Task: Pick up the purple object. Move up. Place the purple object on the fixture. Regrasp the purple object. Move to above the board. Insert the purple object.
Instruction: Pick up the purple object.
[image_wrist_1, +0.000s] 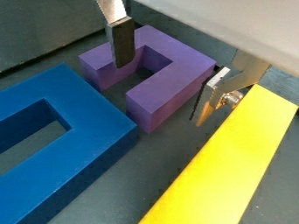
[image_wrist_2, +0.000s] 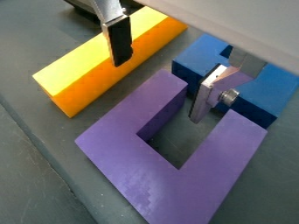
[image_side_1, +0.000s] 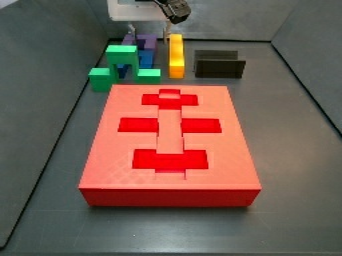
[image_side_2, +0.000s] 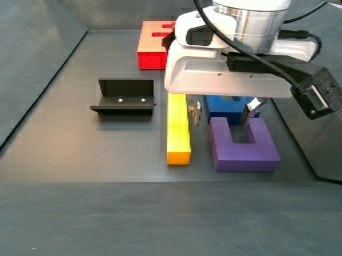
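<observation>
The purple object (image_wrist_1: 158, 74) lies flat on the dark floor, a U-shaped block between the blue block (image_wrist_1: 52, 131) and the yellow bar (image_wrist_1: 239, 157). My gripper (image_wrist_1: 162, 92) is low over it and open, straddling one prong. One finger (image_wrist_1: 121, 44) reaches into the U's slot; the other (image_wrist_1: 211, 96) hangs between the purple block and the yellow bar, a little off the purple wall. The other wrist camera shows the same straddle of the purple object (image_wrist_2: 176, 166). In a side view the fixture (image_side_2: 123, 98) stands left of the yellow bar and the red board (image_side_1: 167, 135) sits at the far back.
A green block stands at the far end of the row beyond the blue block (image_side_1: 144, 66). The yellow bar (image_side_2: 177, 130) runs close beside the purple object (image_side_2: 245, 143). The enclosure's walls (image_side_2: 314, 150) rise near the blocks.
</observation>
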